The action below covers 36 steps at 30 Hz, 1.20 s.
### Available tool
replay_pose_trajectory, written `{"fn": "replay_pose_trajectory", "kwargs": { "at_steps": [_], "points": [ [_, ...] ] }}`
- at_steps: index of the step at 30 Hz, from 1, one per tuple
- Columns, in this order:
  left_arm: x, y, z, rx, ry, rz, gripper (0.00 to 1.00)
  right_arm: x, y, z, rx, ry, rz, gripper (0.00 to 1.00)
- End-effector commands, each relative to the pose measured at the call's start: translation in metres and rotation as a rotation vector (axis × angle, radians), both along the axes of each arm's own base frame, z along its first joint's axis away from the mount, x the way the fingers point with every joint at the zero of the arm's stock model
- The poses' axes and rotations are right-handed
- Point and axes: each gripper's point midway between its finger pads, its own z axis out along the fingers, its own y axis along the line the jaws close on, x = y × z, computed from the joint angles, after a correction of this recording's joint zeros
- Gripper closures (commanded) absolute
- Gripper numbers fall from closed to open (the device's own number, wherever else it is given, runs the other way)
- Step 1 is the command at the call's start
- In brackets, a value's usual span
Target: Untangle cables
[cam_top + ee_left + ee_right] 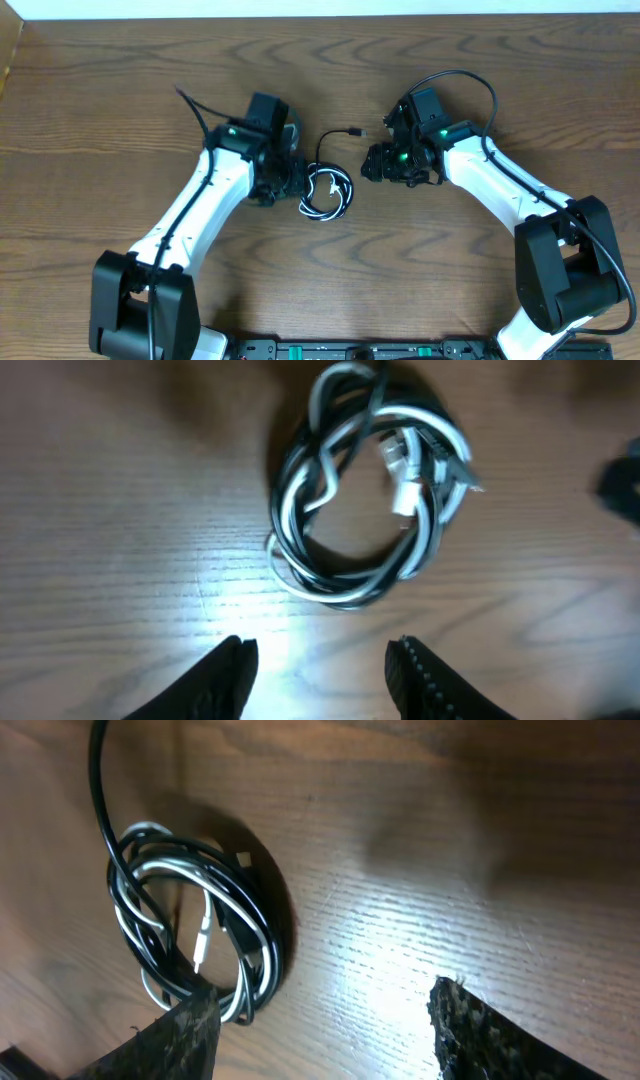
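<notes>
Your cables lie on the table as one small coil, in the middle between the two arms and a little nearer to you than both grippers. The white cable and the black cable are wound together in the same loops, strands crossing over each other. A white plug sits inside the ring. One black tail leaves the coil, arcs away to the far side and ends in a small plug lying right of the arc.

Your left gripper is just left of the coil. In the left wrist view its fingers stand apart with only bare wood between them, and the coil lies ahead of the tips, not touched.

Your right gripper is to the right of the coil and slightly farther away. Its fingers are spread wide and grip nothing. In the right wrist view the coil lies off to one side of the gap, and one fingertip overlaps the coil's edge. You cannot tell from here whether it touches the strands.
</notes>
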Motion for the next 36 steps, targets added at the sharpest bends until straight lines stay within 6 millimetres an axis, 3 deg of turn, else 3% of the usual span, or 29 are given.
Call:
{"fn": "replay_pose_trajectory", "kwargs": {
  "at_steps": [1, 11, 20, 31, 36],
  "points": [
    [-0.002, 0.006, -0.023, 0.003, 0.020, 0.062, 0.54, -0.006, 0.001, -0.004, -0.005, 0.014, 0.030, 0.36],
    [0.019, 0.007, -0.053, 0.013, -0.144, 0.012, 0.55, -0.009, -0.002, -0.006, -0.018, 0.026, 0.030, 0.36],
    [0.031, 0.005, -0.060, 0.006, -0.219, -0.005, 0.57, -0.009, -0.002, -0.006, -0.020, 0.028, 0.030, 0.35],
    [0.036, 0.002, -0.090, 0.006, -0.183, -0.008, 0.59, -0.010, -0.003, -0.007, -0.025, 0.029, 0.032, 0.35],
    [0.035, 0.002, -0.105, 0.012, -0.158, -0.009, 0.64, -0.010, -0.003, -0.007, -0.026, 0.028, 0.035, 0.35]
  ]
}}
